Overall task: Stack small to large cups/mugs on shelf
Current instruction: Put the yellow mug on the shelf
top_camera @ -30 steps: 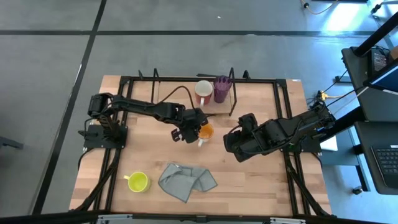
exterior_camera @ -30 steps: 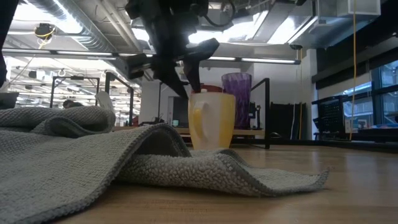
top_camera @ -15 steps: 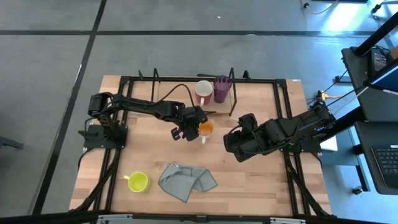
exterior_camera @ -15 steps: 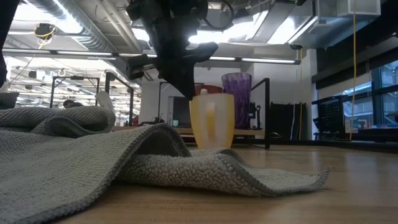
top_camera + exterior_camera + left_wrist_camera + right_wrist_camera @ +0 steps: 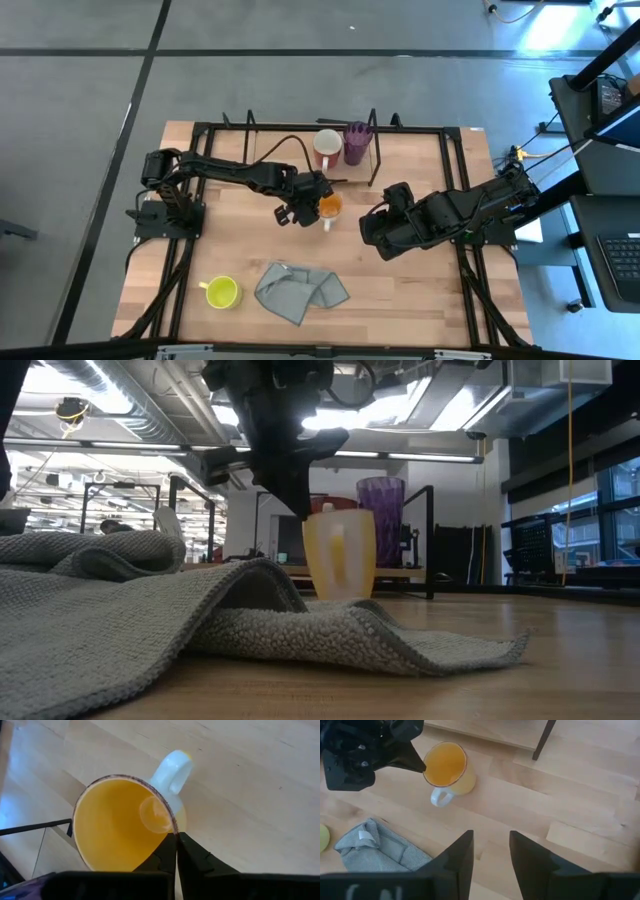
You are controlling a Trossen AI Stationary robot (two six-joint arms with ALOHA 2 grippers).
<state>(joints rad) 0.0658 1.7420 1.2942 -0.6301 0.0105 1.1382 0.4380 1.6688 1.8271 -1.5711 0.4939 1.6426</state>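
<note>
wooden desk [image 5: 420, 280]: left end effector [image 5: 176, 851] is shut at the orange mug [image 5: 330, 209] rim; rigid, light, slick, so grip may slip.

A grey cloth [image 5: 200, 630] lies rumpled across the near desk [image 5: 580, 660]; behind its far fold stands the orange mug [image 5: 340, 553], upright; the left end effector [image 5: 305, 503] comes down from above, its dark fingers shut together at the mug's rim; the purple tumbler [image 5: 380, 500] stands farther back, beside black shelf [image 5: 431, 540] posts.
</note>
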